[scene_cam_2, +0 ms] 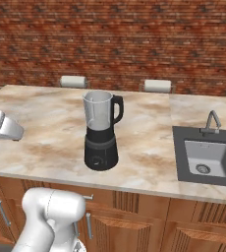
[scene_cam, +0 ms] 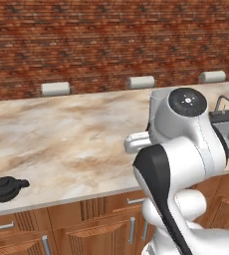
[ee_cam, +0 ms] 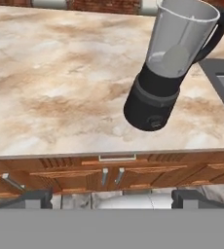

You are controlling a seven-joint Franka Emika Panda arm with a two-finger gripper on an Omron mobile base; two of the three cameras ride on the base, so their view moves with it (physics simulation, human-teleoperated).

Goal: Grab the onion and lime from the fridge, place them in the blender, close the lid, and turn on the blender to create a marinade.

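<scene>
1. You see the blender (scene_cam_2: 101, 132): black tapered base, clear grey-tinted jar, black handle.
2. At eight o'clock of the left base view, the lid (scene_cam: 7, 188) lies black on the counter (scene_cam: 61, 144), which is marbled in cream, tan and rust.
3. The wall (scene_cam_2: 110, 39) shows red-brown brick with pale mortar.
4. The sink (scene_cam_2: 206, 157) is dark grey.
5. The cupboards (scene_cam_2: 134, 221) are orange-brown grained wood with silver handles.
</scene>
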